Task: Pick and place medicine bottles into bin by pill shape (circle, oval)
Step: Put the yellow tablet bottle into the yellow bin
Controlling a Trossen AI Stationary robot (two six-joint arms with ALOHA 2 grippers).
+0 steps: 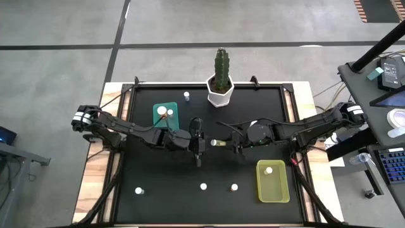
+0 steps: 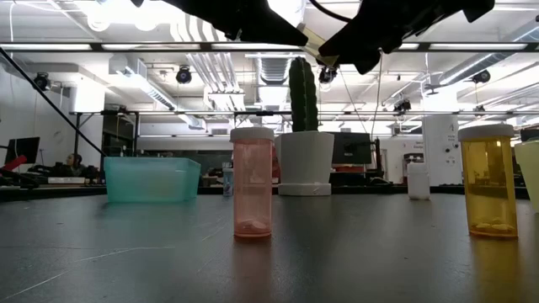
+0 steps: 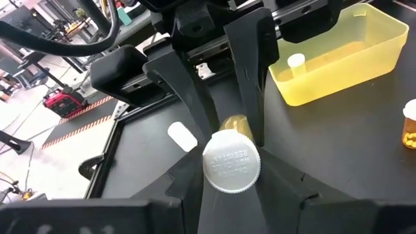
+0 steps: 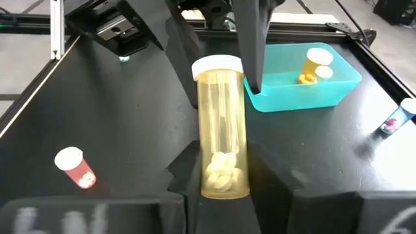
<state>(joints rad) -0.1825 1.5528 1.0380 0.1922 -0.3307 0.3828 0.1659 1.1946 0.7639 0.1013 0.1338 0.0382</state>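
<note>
Meeting above the worktop's (image 1: 164, 196) centre, both arms are stretched inward; one yellow bottle (image 1: 218, 143) is clamped, lying horizontally, between left end effector (image 1: 200, 144) and right end effector (image 1: 235, 143).

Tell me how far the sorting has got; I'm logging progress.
Done: two bottles in the teal tray, one in the yellow tray. In hand: a yellow bottle gripped mid-table by both the left gripper and right gripper. Left: five loose bottles, one by the cactus, one by the right arm, three along the near edge.
</note>
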